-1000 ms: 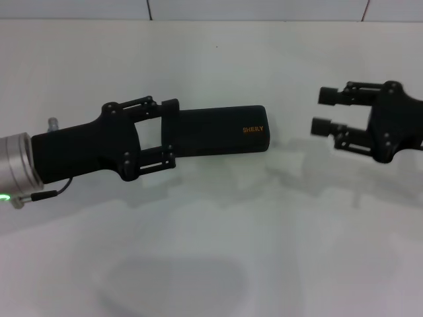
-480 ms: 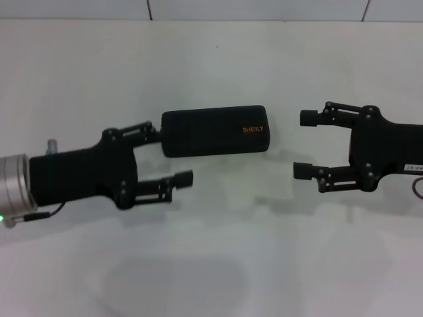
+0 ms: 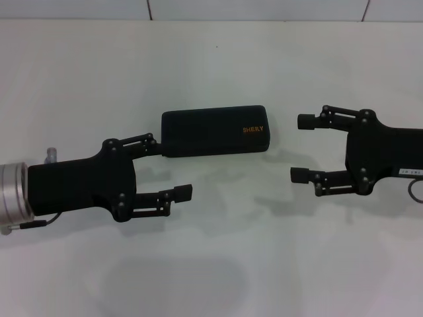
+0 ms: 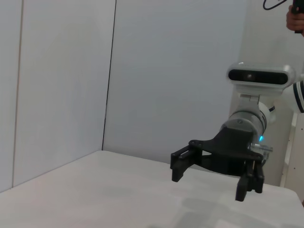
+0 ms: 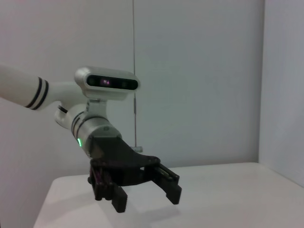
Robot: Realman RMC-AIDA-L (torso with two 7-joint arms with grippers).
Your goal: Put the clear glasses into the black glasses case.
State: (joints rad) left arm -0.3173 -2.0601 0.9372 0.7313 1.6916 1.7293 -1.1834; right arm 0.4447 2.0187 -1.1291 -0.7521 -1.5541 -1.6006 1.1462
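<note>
Left hand (image 3: 172, 168) spread, by left end of closed black glasses case (image 3: 215, 130); right hand (image 3: 301, 148) spread, nearer.

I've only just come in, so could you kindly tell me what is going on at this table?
Neither hand holds anything. The black glasses case lies shut on the white table, its orange SHERY lettering facing up. The left hand is open by the case's left end, and the right hand is open off its right end, apart from it. No clear glasses can be seen in any view.
</note>
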